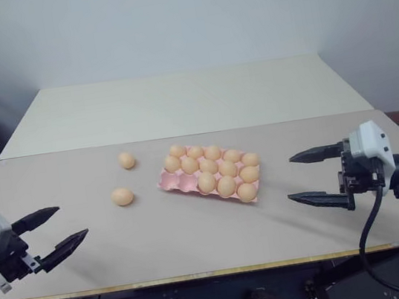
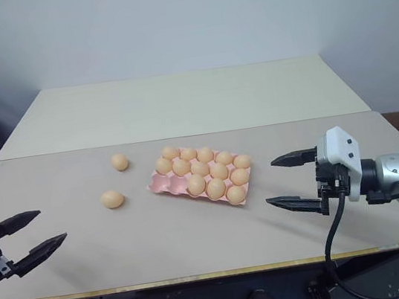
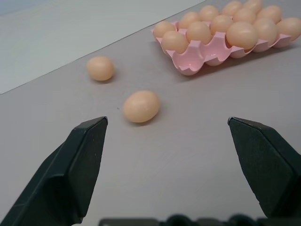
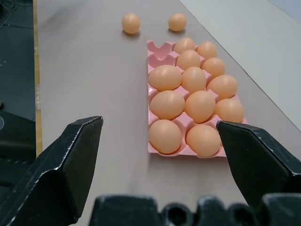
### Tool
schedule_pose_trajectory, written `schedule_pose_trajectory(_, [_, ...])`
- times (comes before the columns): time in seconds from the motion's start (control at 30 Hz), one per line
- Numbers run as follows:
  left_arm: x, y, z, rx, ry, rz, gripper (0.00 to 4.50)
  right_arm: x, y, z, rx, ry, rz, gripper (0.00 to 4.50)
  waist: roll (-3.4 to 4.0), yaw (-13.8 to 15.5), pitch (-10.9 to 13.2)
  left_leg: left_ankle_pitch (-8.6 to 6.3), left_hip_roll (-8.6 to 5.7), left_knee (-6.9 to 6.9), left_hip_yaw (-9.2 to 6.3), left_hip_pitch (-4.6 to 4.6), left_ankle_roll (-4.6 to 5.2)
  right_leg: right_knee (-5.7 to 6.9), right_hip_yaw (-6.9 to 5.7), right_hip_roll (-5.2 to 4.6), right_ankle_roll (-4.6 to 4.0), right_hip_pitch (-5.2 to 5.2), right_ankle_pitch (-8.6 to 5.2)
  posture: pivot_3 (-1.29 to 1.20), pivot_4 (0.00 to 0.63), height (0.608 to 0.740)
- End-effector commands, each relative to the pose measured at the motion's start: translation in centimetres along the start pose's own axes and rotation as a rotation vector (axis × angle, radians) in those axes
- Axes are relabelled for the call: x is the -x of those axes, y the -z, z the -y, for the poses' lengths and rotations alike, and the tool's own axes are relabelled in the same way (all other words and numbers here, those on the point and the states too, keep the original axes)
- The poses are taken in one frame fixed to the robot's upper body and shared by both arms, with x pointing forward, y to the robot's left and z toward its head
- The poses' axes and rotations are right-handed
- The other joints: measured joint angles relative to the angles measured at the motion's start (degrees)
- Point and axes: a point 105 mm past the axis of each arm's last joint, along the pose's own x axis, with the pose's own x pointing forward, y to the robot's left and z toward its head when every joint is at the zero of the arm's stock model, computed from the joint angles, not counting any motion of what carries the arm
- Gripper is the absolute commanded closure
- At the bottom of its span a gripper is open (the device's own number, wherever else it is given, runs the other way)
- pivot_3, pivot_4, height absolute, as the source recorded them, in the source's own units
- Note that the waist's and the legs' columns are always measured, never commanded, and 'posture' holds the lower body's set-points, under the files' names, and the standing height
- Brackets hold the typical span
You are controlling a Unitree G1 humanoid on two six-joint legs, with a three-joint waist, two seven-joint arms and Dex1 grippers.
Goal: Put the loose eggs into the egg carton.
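Left gripper wide, empty, near two eggs | right gripper wide, empty, beside carton | nothing touched

No text, label, brand, number or sign can be read anywhere in these views. The egg carton, the eggs and the table seem to be plain, without print.
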Motion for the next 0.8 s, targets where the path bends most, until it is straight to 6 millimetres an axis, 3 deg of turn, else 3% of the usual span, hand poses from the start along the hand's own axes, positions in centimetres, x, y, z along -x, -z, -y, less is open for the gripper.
schedule_pose_trajectory(0.03, [-0.4,-0.8,0.2,-0.025,0.009,0.015,0.04,0.6,-1.3,0.1,0.046,0.013,0.016,0.00,0.00,0.0,0.0,0.00,0.00,0.00,0.01,0.00,0.00,0.00,0.01,0.00,0.00,-0.01,0.00,0.00,0.150,0.740])
schedule_pose_trajectory(0.3, [-1.9,0.0,-0.4,-0.024,0.009,-0.025,0.04,0.8,-1.3,-0.2,0.043,0.011,0.013,0.00,-0.01,0.0,0.0,0.00,0.03,0.00,0.03,0.01,0.00,0.01,0.01,0.03,0.00,0.00,0.00,0.00,0.150,0.740])
schedule_pose_trajectory(0.5, [-5.5,0.3,-2.5,-0.032,-0.028,-0.034,0.04,0.5,-1.6,-0.4,0.049,0.002,0.019,0.00,-0.01,0.2,0.0,0.01,0.03,0.00,0.03,0.03,0.01,0.02,-0.01,0.04,0.00,0.04,0.00,0.00,0.150,0.740])
schedule_pose_trajectory(0.8, [-11.3,2.5,-2.9,0.010,0.088,-0.074,0.04,0.5,-2.1,-0.5,0.068,0.007,0.024,0.00,-0.06,0.1,0.0,0.20,0.02,0.00,0.09,-0.04,0.40,0.01,0.04,0.08,0.01,0.01,0.02,0.00,0.150,0.740])
